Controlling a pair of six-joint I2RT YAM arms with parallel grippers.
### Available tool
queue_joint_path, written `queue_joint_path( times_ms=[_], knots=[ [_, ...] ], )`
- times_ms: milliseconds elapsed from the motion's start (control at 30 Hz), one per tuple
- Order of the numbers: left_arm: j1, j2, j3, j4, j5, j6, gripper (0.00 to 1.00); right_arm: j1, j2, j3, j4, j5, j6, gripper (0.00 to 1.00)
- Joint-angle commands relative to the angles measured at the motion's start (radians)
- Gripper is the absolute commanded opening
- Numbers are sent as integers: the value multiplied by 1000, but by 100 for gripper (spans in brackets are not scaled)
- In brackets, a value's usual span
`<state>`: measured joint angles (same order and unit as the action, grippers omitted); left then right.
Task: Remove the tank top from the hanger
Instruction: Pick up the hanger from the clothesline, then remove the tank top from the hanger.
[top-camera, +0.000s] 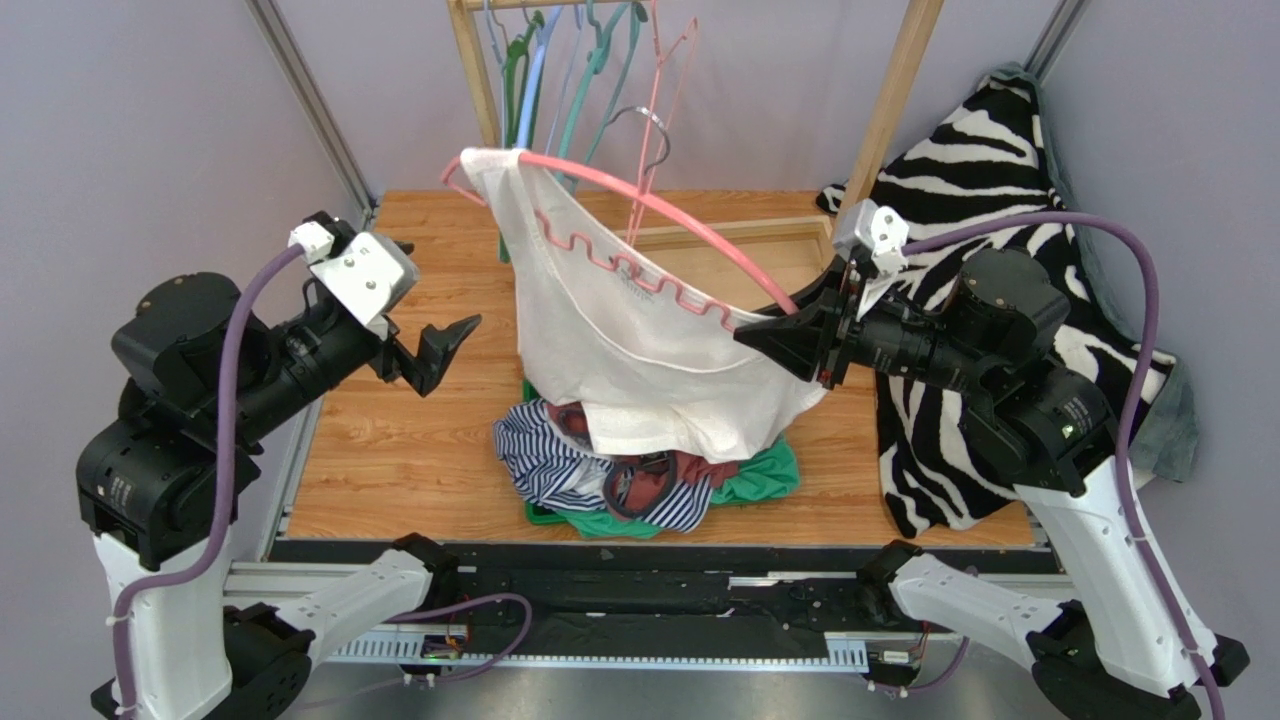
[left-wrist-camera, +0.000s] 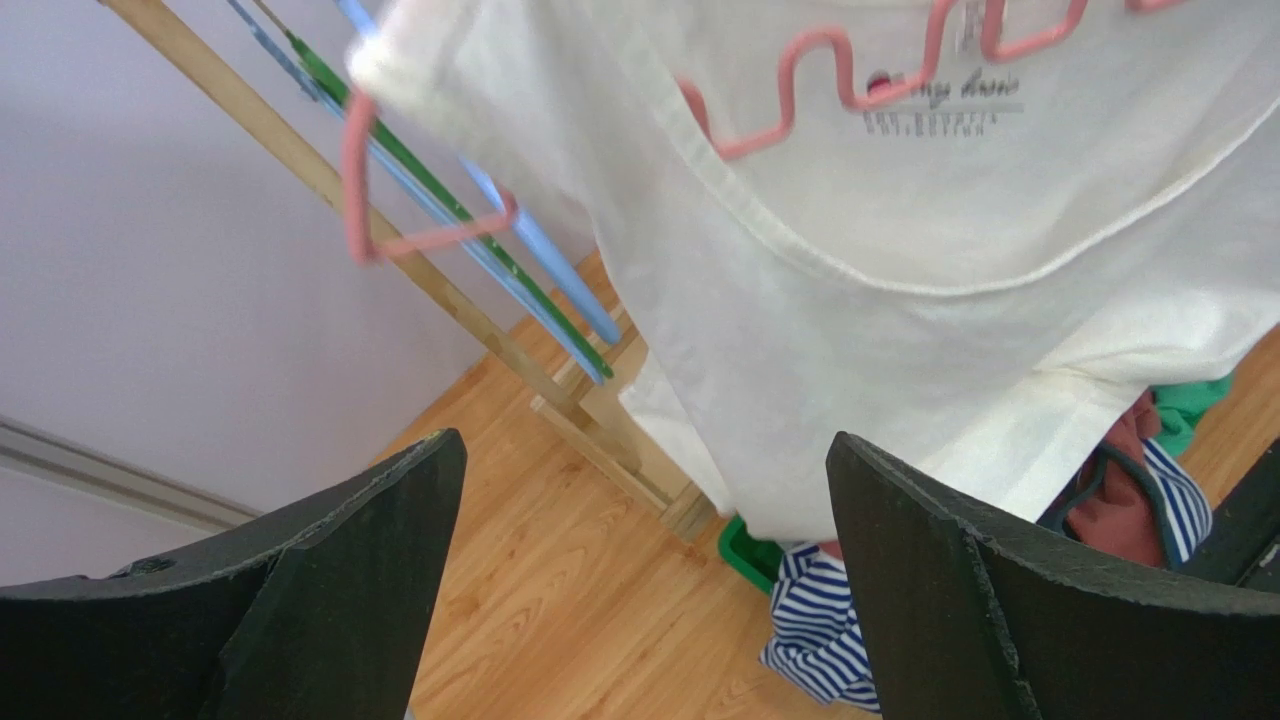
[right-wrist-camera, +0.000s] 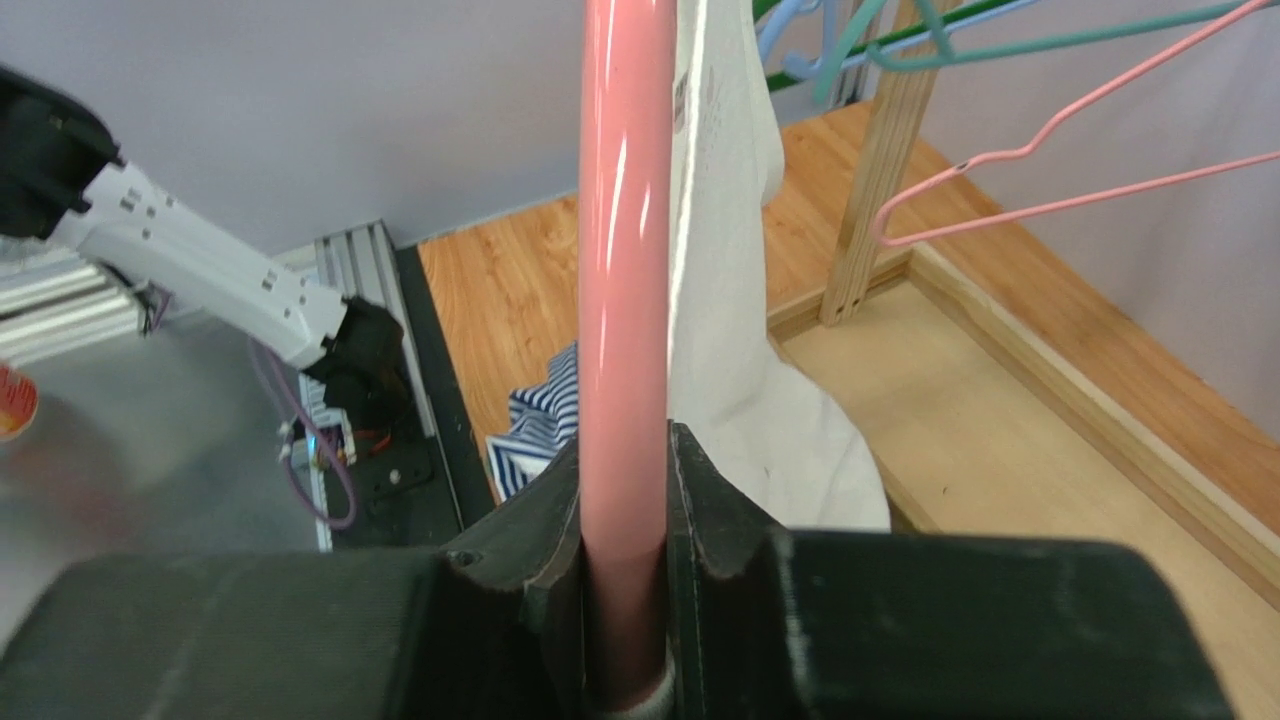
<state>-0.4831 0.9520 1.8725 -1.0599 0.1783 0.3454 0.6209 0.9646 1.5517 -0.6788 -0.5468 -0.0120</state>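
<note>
Two arms split the work: my right fingers (right-wrist-camera: 718, 528) clamp the pink plastic hanger (top-camera: 661, 212) above the wooden surface (top-camera: 398, 468) so the white fabric tank top (top-camera: 631, 360) drapes freely; my left fingers (left-wrist-camera: 349, 578), spread apart, hover near its left side, ready to pull it off.

Cream-white tank top (top-camera: 631, 353) on a pink hanger (right-wrist-camera: 624, 300); below centre, a navy-and-white striped garment (top-camera: 541, 465), green cloth (top-camera: 766, 477) and rust-red piece (top-camera: 649, 483); zebra-striped black-and-white fabric (top-camera: 992, 165) at right of the frame
</note>
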Motion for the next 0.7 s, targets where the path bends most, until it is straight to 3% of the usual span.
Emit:
queue_joint_path(
  times_ms=[0,100,233,400,567,667],
  knots=[
    [6,27,115,-49,151,64,99,5,-21,-7,-80,-125,-152,0],
    [6,34,189,-106,284,95,99,5,-44,-54,-110,-163,-204,0],
    [6,45,231,-127,355,95,99,5,-47,-93,-116,-222,-243,0],
    [6,77,194,-216,507,156,99,37,-24,-91,-169,-226,-322,0],
    [6,111,113,-264,569,216,97,86,2,-68,-191,-203,-364,0],
    [6,143,140,-328,637,260,93,106,29,-36,-205,-197,-374,0]
  ],
)
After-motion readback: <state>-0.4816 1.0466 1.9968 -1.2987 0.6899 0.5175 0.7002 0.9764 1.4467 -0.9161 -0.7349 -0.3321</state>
